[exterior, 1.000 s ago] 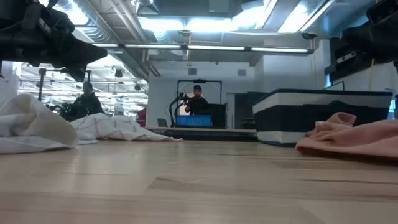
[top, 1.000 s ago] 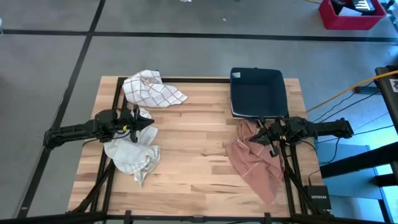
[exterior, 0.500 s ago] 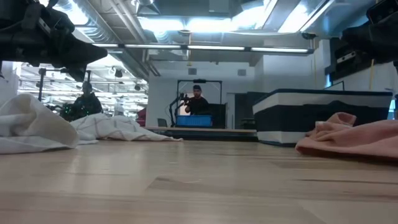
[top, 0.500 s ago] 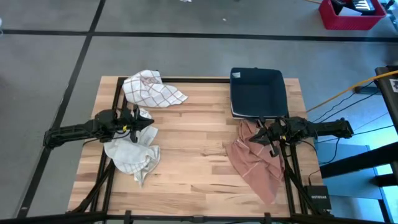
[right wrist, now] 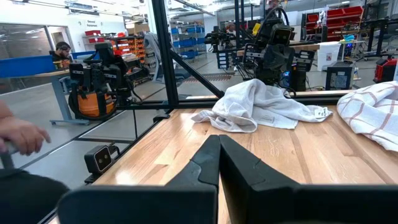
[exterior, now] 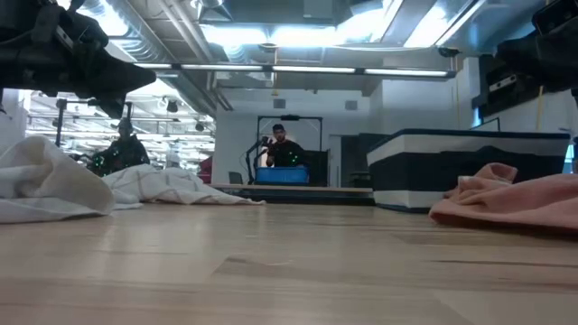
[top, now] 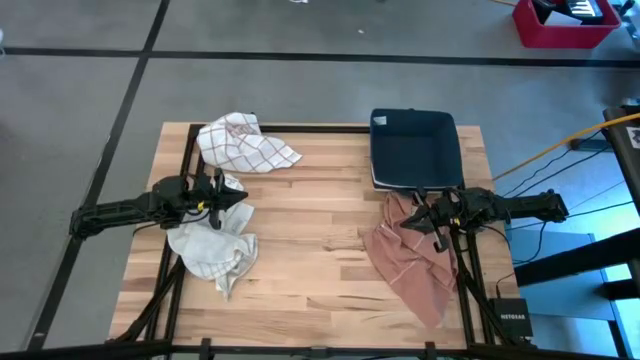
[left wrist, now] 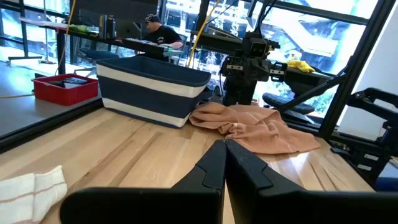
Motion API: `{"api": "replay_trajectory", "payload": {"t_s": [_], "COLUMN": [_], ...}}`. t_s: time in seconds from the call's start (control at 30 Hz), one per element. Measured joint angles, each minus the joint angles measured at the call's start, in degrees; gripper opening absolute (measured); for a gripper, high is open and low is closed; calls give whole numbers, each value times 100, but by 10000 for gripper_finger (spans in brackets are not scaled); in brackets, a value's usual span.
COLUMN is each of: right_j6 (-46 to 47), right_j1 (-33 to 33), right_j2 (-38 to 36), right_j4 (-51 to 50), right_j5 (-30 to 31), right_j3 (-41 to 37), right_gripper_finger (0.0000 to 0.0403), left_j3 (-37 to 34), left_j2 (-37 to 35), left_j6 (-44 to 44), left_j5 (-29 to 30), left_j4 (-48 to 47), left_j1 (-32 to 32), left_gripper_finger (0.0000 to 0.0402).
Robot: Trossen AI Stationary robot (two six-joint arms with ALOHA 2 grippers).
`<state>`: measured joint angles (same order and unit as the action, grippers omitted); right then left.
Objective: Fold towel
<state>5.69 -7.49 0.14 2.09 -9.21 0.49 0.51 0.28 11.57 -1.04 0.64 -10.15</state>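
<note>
Jaws clenched on both grippers, left (top: 240, 197) and right (top: 405, 222), seemingly holding nothing.

A light wooden bench (top: 310, 210) is carrying a crumpled white towel (top: 212, 250) at its left, a checked towel (top: 243, 143) at the back left, a pink towel (top: 412, 262) at the right and a dark blue bin (top: 414, 148) behind it.

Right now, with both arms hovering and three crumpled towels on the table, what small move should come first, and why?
Probably open the left gripper and lower it onto the white towel. Its fingers are shut and empty, it hangs right over that crumpled towel, and nothing is folded yet. The right gripper, also shut, waits above the pink towel.
</note>
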Motion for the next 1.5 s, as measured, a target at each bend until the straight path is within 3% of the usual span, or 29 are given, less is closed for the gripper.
{"api": "replay_trajectory", "payload": {"t_s": [0.6, 0.73, 0.93, 1.07, 1.17, 1.3, 1.43, 1.5], "right_j6": [-2, 11, 684, 588, 1557, 1543, 1207, 1007], "right_j1": [-2, -2, 0, 0, 0, 1, 0, 0], "right_j2": [0, 0, 0, 0, 1, 91, 248, 419], "right_j4": [-2, -13, 74, 132, 357, 1009, 1938, 1835], "right_j5": [10, 366, 380, 899, 1152, 2079, 1998, 1863], "right_j3": [-2, 0, -2, -2, -1, -2, 27, 134], "right_gripper_finger": [12, 12, 12, 12, 12, 12, 12, 12], "left_j3": [-4, -4, -4, -4, 29, 196, 524, 781], "left_j2": [0, -3, 4, 4, 14, 248, 862, 1283], "left_j6": [-169, -170, 598, 743, 774, 719, 398, 267], "left_j5": [29, 84, 167, 170, 96, -32, -30, -28], "left_j4": [44, 345, 454, 876, 964, 1244, 1541, 1550], "left_j1": [-5, 1, -2, 11, 86, 293, 557, 688], "left_gripper_finger": [1, 1, 1, 1, 1, 1, 1, 1]}}
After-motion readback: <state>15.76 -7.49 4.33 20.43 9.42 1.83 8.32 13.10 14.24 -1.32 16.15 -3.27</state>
